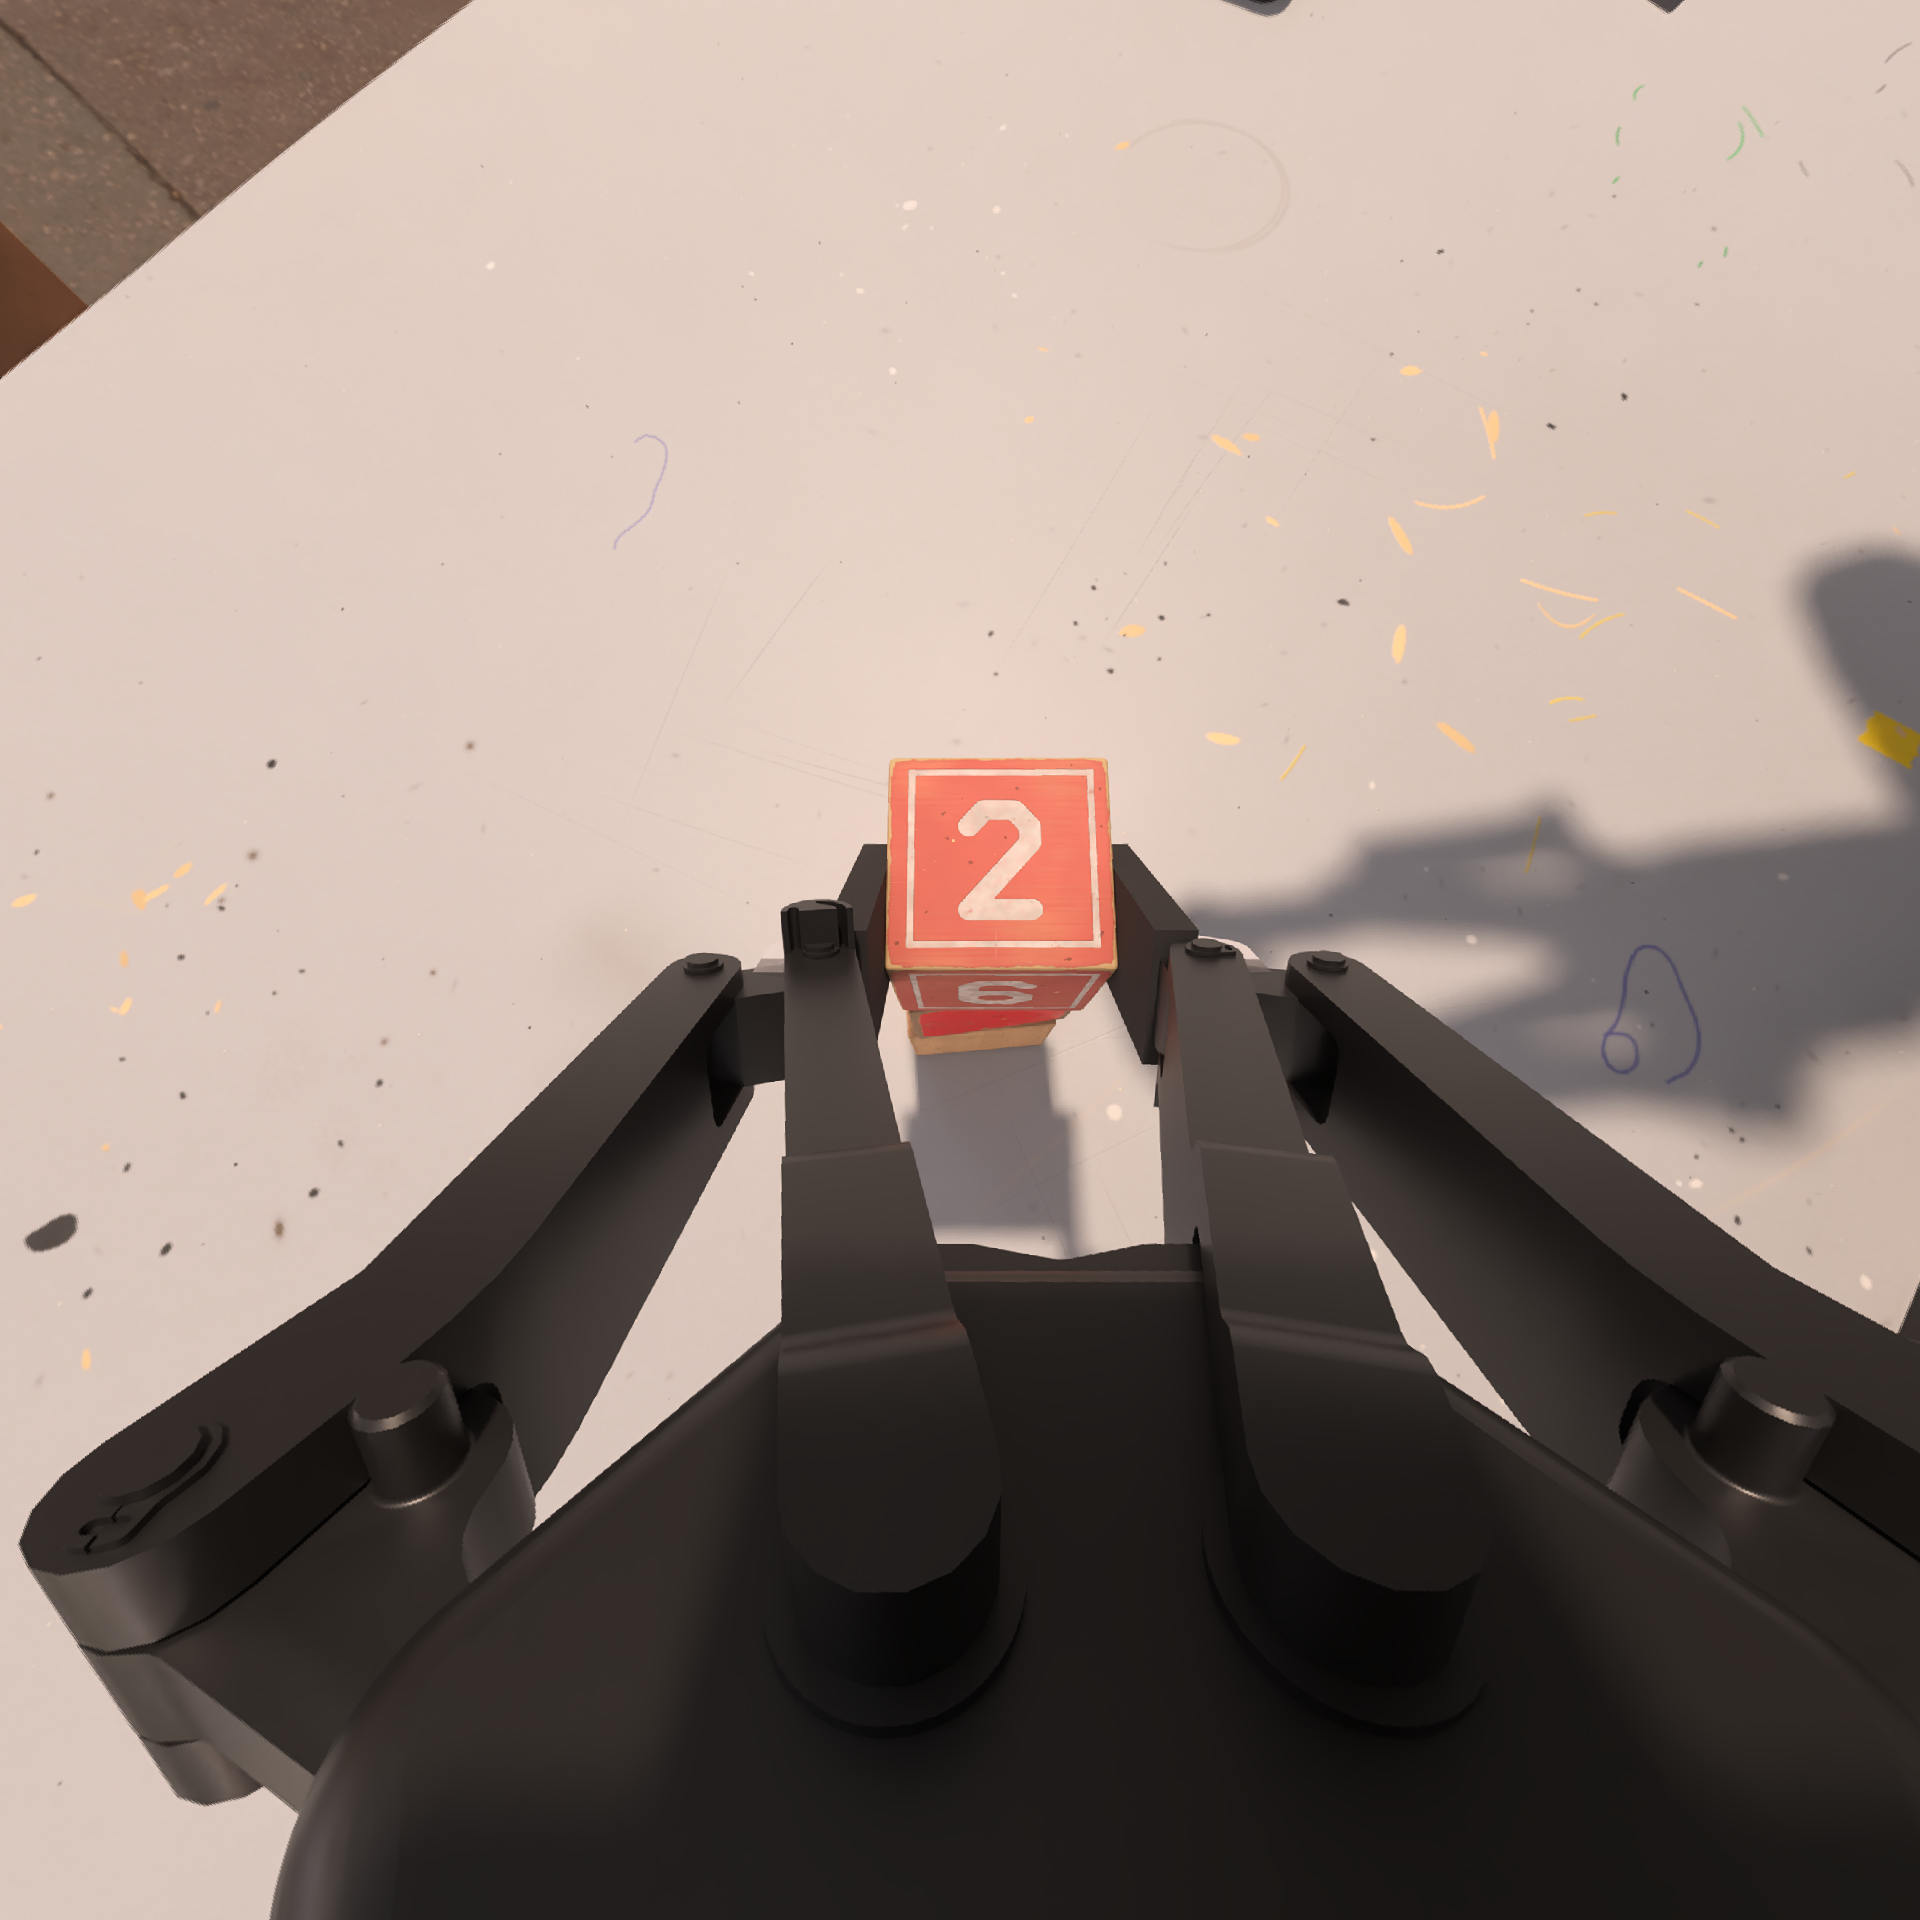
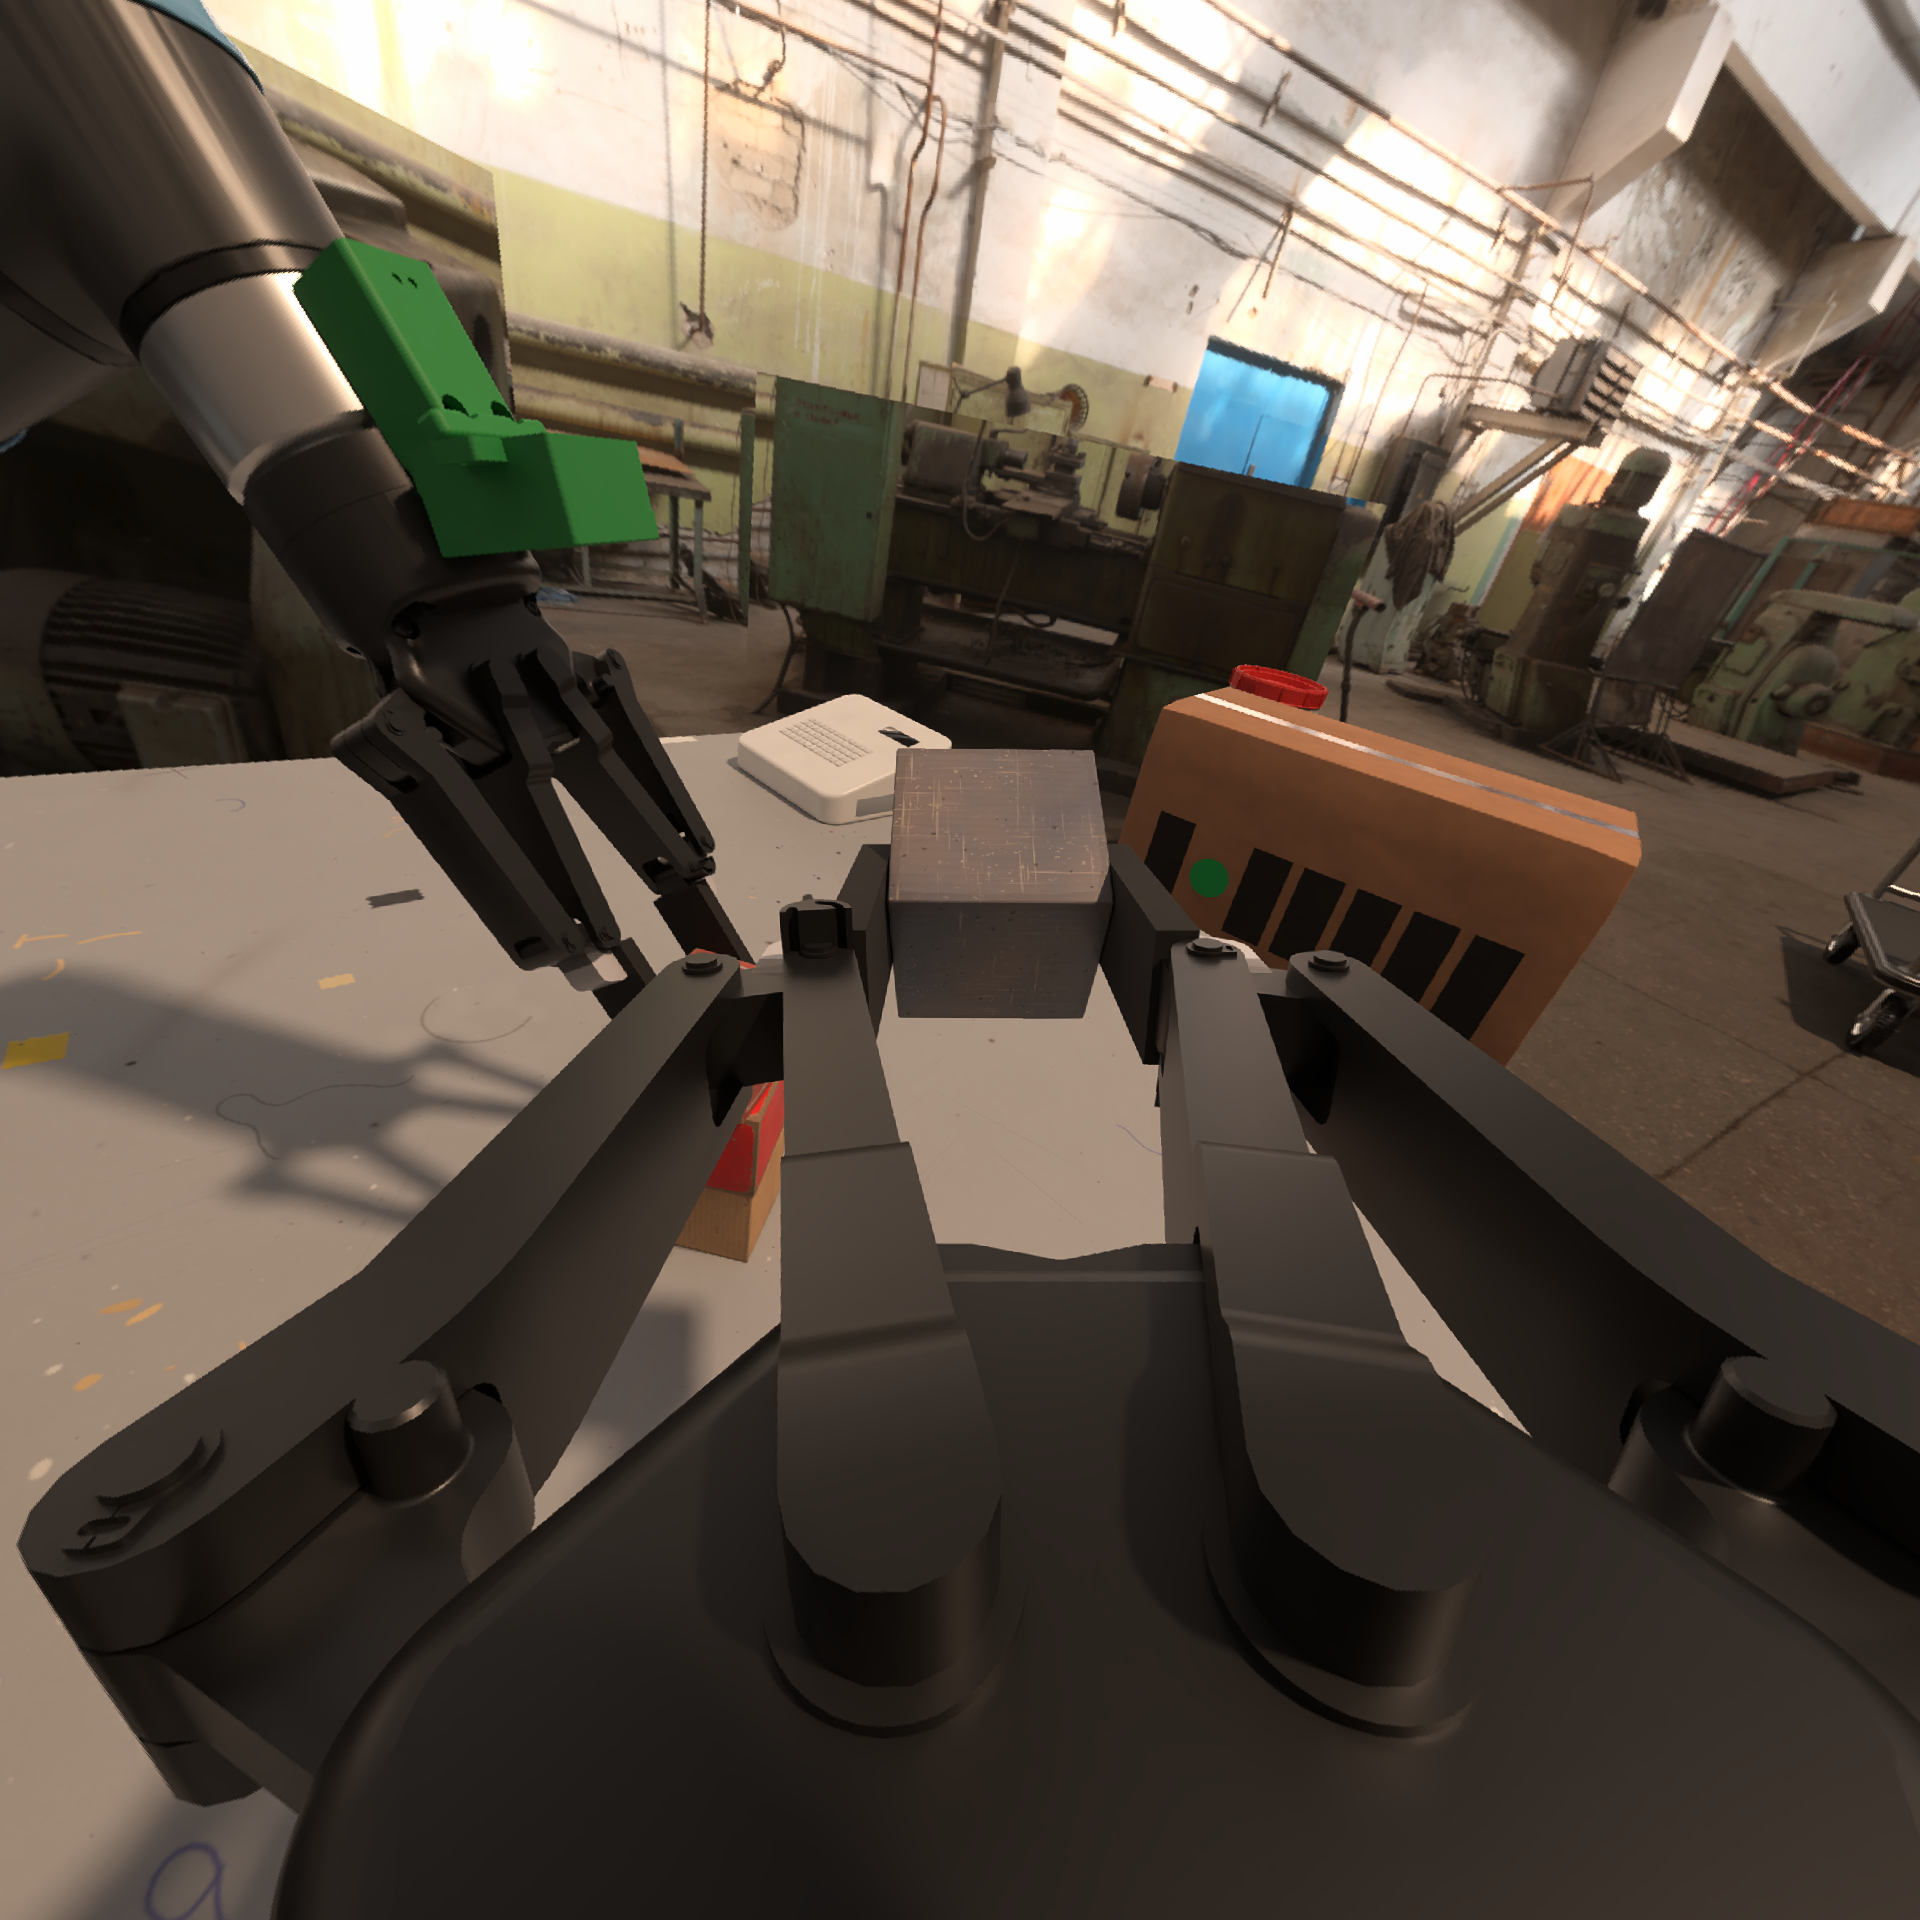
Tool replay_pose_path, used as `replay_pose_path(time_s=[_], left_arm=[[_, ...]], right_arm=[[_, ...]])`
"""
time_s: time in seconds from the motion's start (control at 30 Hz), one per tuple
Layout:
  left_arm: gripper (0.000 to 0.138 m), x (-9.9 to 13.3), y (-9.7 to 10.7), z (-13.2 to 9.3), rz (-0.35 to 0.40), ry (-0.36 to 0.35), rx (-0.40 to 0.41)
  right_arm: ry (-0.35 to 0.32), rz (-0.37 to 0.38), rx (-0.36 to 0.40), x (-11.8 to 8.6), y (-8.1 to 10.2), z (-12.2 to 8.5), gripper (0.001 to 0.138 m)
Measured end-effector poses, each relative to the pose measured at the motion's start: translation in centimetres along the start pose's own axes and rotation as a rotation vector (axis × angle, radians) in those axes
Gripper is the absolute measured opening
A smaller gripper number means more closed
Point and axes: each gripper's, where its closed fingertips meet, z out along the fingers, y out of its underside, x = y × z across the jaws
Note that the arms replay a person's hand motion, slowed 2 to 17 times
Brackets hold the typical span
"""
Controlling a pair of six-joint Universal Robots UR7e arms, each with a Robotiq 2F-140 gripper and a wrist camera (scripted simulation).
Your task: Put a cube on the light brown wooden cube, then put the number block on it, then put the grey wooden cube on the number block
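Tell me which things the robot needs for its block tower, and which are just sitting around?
Needed:
- number block, in the left gripper, on top of the stack
- red cube under it
- light brown cube at the bottom
- grey cube, held by the right gripper

Just sitting around:
- white box
- brown box with a red cap

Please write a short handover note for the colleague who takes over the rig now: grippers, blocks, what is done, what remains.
Left gripper: shut on the number block, which sits atop the stack.
Right gripper: shut on the grey wooden cube, held above the table.
Stack: light brown wooden cube at bottom, red cube on it, number block on top.
Left to do: release the number block, withdraw, then set the grey cube on it.
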Motion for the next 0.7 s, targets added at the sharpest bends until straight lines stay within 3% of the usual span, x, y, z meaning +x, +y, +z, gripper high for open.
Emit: replay_pose_path(time_s=[0.17, 0.2, 0.23, 0.33, 0.5, 0.7], left_arm=[[0.051, 0.0, -0.1, 0.1, -0.006, 0.004, 0.011], [0.057, 0.0, -0.1, 0.1, -0.008, 0.005, 0.012], [0.073, 0.0, 0.0, 0.1, -0.009, 0.006, 0.012], [0.082, 0.1, 0.0, 0.1, -0.013, 0.012, 0.025], [0.088, 0.3, -0.3, -0.6, -0.017, 0.025, 0.067], [0.088, 0.9, -0.1, -1.7, -0.015, 0.051, 0.104]], right_arm=[[-0.014, 0.01, 0.001, -0.7, -0.4, 0.4, 0.052], [-0.016, 0.012, -0.001, -0.8, -0.5, 0.6, 0.052], [-0.019, 0.013, -0.002, -1.0, -0.5, 0.7, 0.052], [-0.027, 0.02, -0.01, -1.4, -0.6, 1.2, 0.052], [-0.055, 0.027, -0.024, -2.4, -0.5, 2.3, 0.052], [-0.137, 0.012, -0.026, -4.3, -0.5, 3.8, 0.052]])
